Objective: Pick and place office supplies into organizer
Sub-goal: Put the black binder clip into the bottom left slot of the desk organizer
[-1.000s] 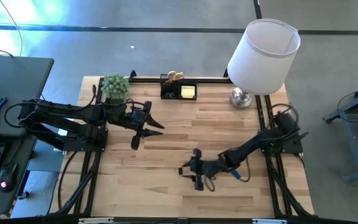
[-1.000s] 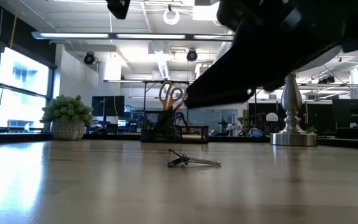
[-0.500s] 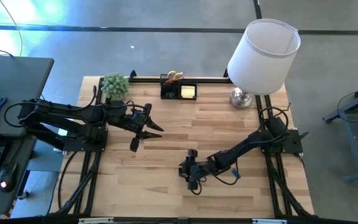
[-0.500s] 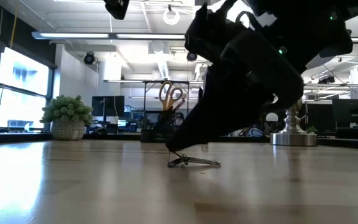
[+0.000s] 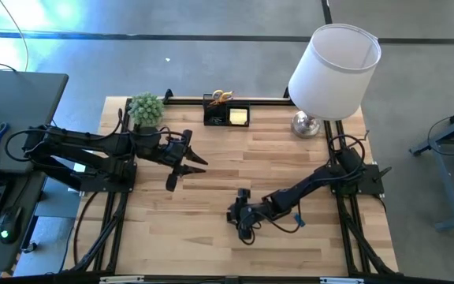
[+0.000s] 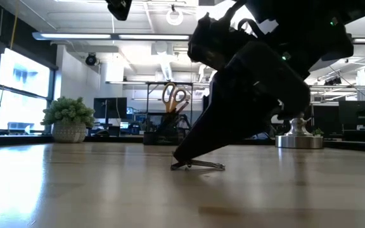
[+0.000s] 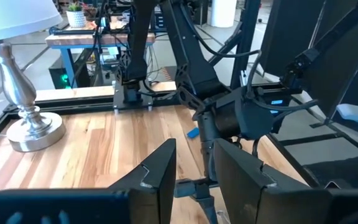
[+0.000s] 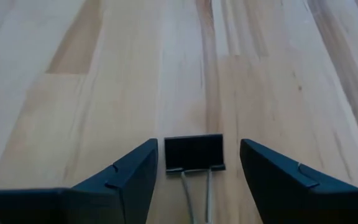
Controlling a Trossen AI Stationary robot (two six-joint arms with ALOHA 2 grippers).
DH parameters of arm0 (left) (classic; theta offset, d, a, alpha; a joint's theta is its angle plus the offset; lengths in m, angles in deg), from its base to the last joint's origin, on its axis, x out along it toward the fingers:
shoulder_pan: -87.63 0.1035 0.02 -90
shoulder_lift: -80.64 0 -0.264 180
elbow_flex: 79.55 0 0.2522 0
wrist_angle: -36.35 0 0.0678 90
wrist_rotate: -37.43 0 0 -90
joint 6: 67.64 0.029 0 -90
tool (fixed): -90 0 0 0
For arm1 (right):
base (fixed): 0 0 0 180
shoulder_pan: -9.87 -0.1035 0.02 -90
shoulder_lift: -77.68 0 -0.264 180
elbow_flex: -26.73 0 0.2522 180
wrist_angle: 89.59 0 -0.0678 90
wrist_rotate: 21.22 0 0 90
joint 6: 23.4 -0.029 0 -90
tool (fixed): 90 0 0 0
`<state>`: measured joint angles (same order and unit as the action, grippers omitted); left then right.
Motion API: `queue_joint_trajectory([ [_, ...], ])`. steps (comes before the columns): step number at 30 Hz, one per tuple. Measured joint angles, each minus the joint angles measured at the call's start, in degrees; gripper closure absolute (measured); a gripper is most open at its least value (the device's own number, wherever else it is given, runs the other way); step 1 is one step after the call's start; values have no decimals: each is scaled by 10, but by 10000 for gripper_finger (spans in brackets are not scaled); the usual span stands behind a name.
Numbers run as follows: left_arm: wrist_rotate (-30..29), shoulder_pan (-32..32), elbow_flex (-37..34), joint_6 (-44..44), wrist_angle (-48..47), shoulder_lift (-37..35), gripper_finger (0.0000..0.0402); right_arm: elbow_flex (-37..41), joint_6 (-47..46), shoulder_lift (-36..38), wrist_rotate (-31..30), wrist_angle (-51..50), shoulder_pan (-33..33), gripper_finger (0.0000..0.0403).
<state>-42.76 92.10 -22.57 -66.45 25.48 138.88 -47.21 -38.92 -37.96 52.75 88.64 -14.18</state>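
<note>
The right claw [image 8: 193, 177] is low over the bench [image 5: 290, 158], jaws spread wide either side of a black binder clip [image 8: 194, 153] lying flat on the wood. For a clean pick, it should probably settle lower, keep the clip's body centred, then close squarely. The left claw [image 5: 181, 164] hangs part-open and empty, well apart. At the bench's far edge, the black organizer [image 5: 227, 115] holds scissors [image 5: 221, 96] upright in its cup section and a yellow sticky-note pad [image 5: 238, 117] in its tray.
</note>
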Motion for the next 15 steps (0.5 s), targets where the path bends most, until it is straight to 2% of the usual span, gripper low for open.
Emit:
queue_joint_trajectory([
  [15, 0, 0, 0, 0, 0, 0, 305, 0, 5, 0, 0, 11, 1, 233],
])
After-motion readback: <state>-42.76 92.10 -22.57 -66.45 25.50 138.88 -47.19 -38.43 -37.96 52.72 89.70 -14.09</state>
